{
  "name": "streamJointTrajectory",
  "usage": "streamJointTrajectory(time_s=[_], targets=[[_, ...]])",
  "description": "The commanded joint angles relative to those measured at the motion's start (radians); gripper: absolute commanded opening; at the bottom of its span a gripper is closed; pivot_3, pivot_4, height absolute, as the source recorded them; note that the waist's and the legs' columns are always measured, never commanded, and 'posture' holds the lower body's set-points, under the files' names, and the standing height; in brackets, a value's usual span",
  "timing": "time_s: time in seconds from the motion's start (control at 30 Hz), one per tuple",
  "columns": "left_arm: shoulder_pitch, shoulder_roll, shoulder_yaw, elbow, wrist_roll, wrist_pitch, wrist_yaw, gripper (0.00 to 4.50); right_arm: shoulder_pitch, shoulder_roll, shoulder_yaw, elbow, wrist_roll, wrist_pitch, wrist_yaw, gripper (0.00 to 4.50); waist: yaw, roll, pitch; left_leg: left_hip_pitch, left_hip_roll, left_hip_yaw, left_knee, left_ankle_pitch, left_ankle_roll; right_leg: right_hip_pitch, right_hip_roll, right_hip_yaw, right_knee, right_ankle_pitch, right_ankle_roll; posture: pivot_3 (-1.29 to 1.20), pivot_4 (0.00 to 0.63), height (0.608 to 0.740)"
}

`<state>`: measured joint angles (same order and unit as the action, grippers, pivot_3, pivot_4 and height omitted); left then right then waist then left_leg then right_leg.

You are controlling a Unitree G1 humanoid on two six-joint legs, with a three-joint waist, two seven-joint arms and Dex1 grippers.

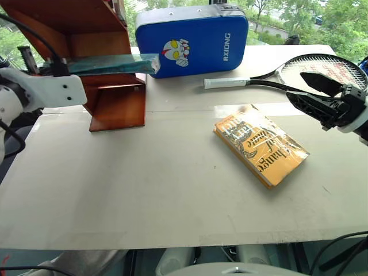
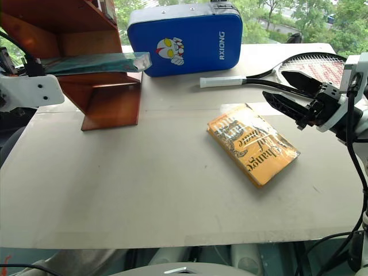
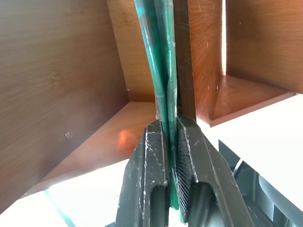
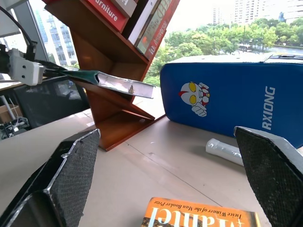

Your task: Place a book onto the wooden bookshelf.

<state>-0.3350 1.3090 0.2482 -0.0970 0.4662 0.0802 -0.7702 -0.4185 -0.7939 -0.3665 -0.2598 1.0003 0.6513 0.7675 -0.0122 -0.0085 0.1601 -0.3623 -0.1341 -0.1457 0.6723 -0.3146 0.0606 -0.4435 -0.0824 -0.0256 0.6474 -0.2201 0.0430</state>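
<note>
Now book (image 3: 163, 71) clamped in left pincer (image 3: 171, 142), lying across wooden bookshelf (image 1: 112, 98)

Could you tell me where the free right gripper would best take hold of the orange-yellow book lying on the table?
Probably by its long edge nearest the right gripper, coming from above with open jaws. The orange-yellow book lies flat and skewed on the table, thin enough to span only edgewise, so one finger would likely need to slide under that edge.
</note>
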Motion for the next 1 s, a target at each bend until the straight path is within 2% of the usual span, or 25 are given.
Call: streamJointTrajectory(time_s=[0.03,0.27,0.3,0.43,0.53,0.63,0.73,0.83,0.93,1.0], targets=[[0.004,0.027,0.058,-0.016,0.003,0.044,-0.008,1.02,-0.022,0.004,-0.009,-0.011,-0.008,-0.018,0.018,4.50,-0.003,0.000,0.000,0.000,0.000,0.000,0.000,0.000,0.000,0.000,0.000,0.000,0.000,0.000,0.000,0.00,0.150,0.740],[0.019,-0.002,0.087,-0.053,-0.001,0.104,0.013,4.33,-0.016,0.006,-0.019,-0.012,-0.021,-0.016,0.031,4.50,0.002,0.000,0.000,0.000,0.000,0.000,0.000,0.000,0.000,0.000,0.000,0.000,0.001,0.000,0.000,0.00,0.150,0.740],[0.027,-0.010,0.102,-0.054,0.000,0.106,0.027,4.45,-0.012,0.005,-0.022,-0.013,-0.021,-0.015,0.033,4.50,0.003,0.000,0.000,0.000,0.000,0.000,0.000,0.000,0.000,0.000,0.000,0.000,0.001,0.000,0.000,0.00,0.150,0.740],[0.083,-0.088,0.180,-0.073,-0.013,0.063,0.113,4.45,0.003,0.005,-0.037,-0.014,-0.028,-0.017,0.035,4.50,0.002,0.000,0.000,0.000,0.000,0.000,0.000,0.000,0.000,0.000,0.000,0.000,0.001,0.000,0.000,0.00,0.150,0.740],[0.194,-0.242,0.273,-0.142,-0.061,-0.011,0.207,4.45,0.056,0.005,-0.064,-0.012,-0.045,-0.032,0.048,4.50,0.001,0.001,-0.001,0.000,0.000,0.000,0.000,0.000,0.000,0.000,0.000,0.001,0.001,0.000,0.000,0.00,0.150,0.740],[0.303,-0.422,0.293,-0.244,-0.173,-0.053,0.233,4.45,0.164,0.003,-0.090,-0.005,-0.100,-0.083,0.093,4.50,0.009,0.001,-0.002,-0.001,0.000,0.001,0.002,0.000,0.000,0.000,0.000,0.000,0.000,0.000,0.000,0.00,0.150,0.740],[0.395,-0.612,0.193,-0.330,-0.358,-0.012,0.183,4.45,0.320,0.020,-0.092,0.001,-0.207,-0.188,0.147,4.50,0.022,0.001,-0.005,-0.004,0.000,0.000,0.009,0.000,0.000,0.000,0.000,-0.001,0.002,0.000,0.000,0.00,0.150,0.740],[0.512,-0.804,0.082,-0.350,-0.539,0.018,0.142,4.45,0.465,0.064,-0.062,0.014,-0.322,-0.305,0.159,4.50,0.031,0.004,-0.008,0.003,0.000,0.002,0.012,-0.002,0.003,0.008,-0.001,-0.001,0.000,0.001,0.002,0.00,0.150,0.740],[0.617,-0.889,-0.020,-0.354,-0.645,0.069,0.082,4.45,0.582,0.097,-0.043,0.041,-0.397,-0.398,0.199,4.50,0.033,0.006,-0.009,0.006,0.001,0.001,0.013,-0.003,0.004,0.012,0.001,0.000,-0.002,0.007,0.002,0.00,0.150,0.740],[0.673,-0.910,-0.088,-0.384,-0.696,0.120,0.049,4.45,0.653,0.114,-0.036,0.071,-0.443,-0.459,0.218,4.50,0.032,0.006,-0.009,0.010,0.001,0.002,0.013,-0.003,0.004,0.016,0.001,0.000,-0.002,0.006,0.003,0.00,0.150,0.740]])
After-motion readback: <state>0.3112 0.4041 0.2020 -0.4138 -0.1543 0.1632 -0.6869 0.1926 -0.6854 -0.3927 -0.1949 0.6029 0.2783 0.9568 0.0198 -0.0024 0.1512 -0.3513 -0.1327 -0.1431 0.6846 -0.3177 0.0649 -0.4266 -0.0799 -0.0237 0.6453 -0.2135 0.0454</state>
